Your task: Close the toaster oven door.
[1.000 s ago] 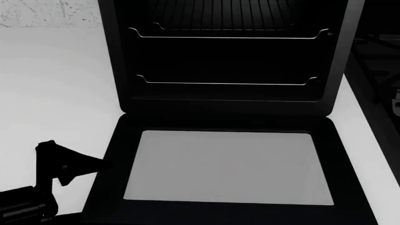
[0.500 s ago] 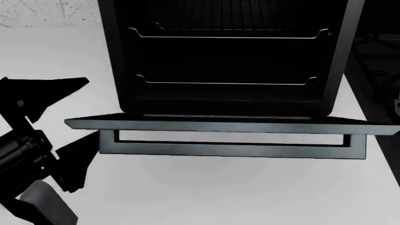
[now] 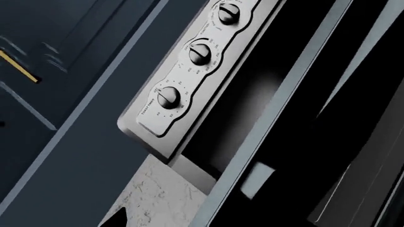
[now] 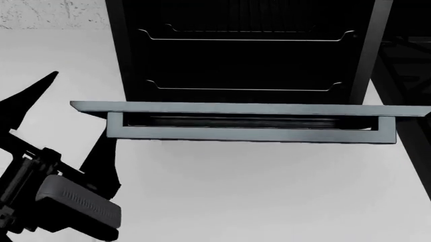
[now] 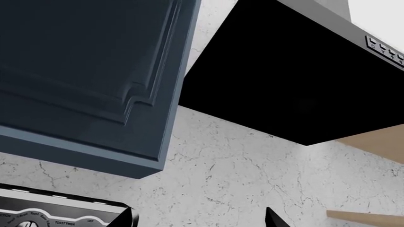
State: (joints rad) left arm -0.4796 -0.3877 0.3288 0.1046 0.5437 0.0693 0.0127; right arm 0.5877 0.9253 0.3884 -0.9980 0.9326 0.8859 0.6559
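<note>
The toaster oven point(image 4: 249, 65) is a black box with two wire rack rails inside. The toaster oven door point(image 4: 249, 108) stands half raised and is seen edge-on, its long bar handle point(image 4: 249, 134) facing me. My left gripper point(image 4: 72, 126) is open beside the door's left end, one finger above that corner and one below; I cannot tell if they touch. In the left wrist view the door's pale edge point(image 3: 265, 123) runs diagonally, and one fingertip point(image 3: 117, 220) shows. My right gripper point(image 5: 198, 218) is open and empty, and is out of the head view.
The white countertop point(image 4: 235, 191) spreads in front of the oven. A black gas range point(image 4: 404, 60) stands to the right. A silver panel with three knobs point(image 3: 183, 75) and blue cabinet fronts point(image 3: 57, 94) show in the left wrist view. A black hood point(image 5: 284, 80) shows in the right wrist view.
The door has swung up from lying flat open to about half raised. My left gripper has risen beside its left end, fingers spread wide.
</note>
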